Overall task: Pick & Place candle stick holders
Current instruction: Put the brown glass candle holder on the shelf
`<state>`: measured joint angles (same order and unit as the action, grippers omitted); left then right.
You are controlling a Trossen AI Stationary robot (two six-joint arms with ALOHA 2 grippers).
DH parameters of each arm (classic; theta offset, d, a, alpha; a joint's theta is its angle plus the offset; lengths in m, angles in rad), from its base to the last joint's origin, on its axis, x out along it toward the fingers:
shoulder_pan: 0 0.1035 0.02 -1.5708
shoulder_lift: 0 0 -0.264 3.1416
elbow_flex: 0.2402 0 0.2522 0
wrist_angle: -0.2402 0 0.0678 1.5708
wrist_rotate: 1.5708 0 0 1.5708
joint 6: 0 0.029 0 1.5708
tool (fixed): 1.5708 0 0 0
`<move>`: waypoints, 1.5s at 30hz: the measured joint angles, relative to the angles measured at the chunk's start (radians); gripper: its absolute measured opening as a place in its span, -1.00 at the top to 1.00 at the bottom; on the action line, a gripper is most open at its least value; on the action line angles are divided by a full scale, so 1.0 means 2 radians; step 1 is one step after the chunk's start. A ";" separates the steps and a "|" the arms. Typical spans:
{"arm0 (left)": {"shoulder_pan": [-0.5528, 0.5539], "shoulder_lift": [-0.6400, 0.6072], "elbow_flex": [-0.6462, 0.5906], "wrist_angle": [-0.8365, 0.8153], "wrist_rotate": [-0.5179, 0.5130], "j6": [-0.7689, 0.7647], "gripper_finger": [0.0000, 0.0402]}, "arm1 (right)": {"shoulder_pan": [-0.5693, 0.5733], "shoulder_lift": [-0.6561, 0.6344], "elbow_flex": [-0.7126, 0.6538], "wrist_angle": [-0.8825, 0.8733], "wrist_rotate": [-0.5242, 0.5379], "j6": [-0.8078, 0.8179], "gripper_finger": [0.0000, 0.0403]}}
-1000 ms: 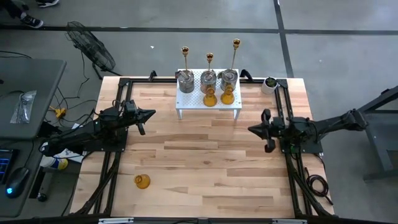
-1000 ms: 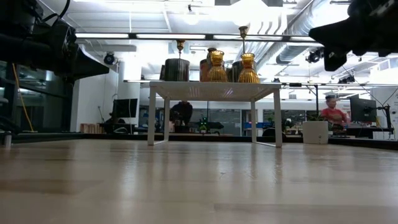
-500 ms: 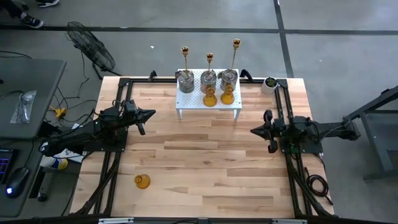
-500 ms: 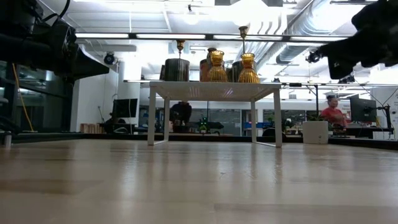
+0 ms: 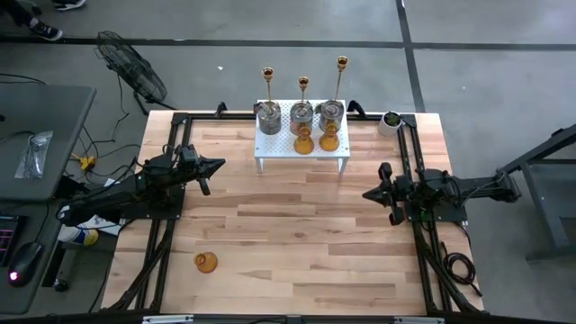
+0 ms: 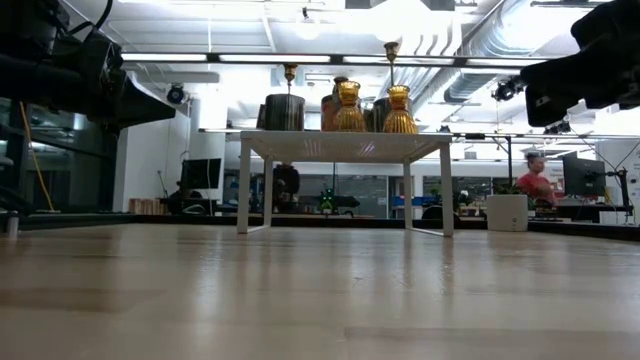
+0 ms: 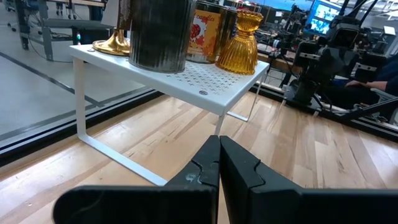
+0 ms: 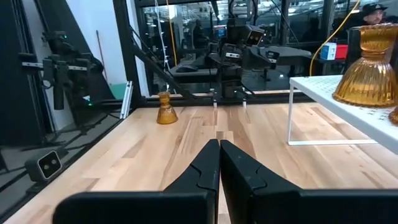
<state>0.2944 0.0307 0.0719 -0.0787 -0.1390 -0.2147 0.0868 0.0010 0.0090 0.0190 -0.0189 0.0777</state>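
My left gripper (image 5: 219, 165) hangs over the left side of the wooden desk (image 5: 297, 243), its jaws pressed together with nothing between them, pointing toward the small white shelf (image 5: 302, 153) that stands at the far middle of the desk. My right gripper (image 5: 367, 192) hangs over the right side, jaws likewise together and empty, pointing inward across the desk. On the white shelf stand three squat silver candle stick holders (image 5: 301, 117) in a row, and in front of them two amber glass holders (image 5: 316, 138) side by side toward the shelf's right half. Three tall gold stick holders (image 5: 303, 85) rise in a row at the shelf's far edge; from the left wrist view one gold base (image 7: 113, 45) sits on the shelf beside a dark silver jar (image 7: 159, 32). A third amber glass holder (image 5: 206, 262) stands alone on the bare wood near the front left of the desk, well apart from the shelf and from both of my arms; my right wrist camera sees it upright across the desk (image 8: 165, 108). A small green plant in a white pot (image 5: 391, 121) sits at the far right corner of the desk. In the low view a person in red (image 6: 538, 184) shows in the room beyond the desk.
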 joint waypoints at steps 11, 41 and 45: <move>0.000 0.000 0.000 0.000 0.000 0.000 1.00 | -0.015 0.011 0.000 -0.002 0.007 0.018 0.98; 0.000 0.000 0.000 0.000 0.000 0.000 1.00 | -0.015 0.025 -0.001 0.006 0.009 0.002 0.98; 0.000 0.000 0.000 0.001 0.000 0.000 1.00 | -0.015 0.025 -0.001 0.006 0.009 0.002 0.98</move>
<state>0.2943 0.0307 0.0719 -0.0776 -0.1394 -0.2149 0.0559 0.0513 0.0063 0.0307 -0.0017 0.0822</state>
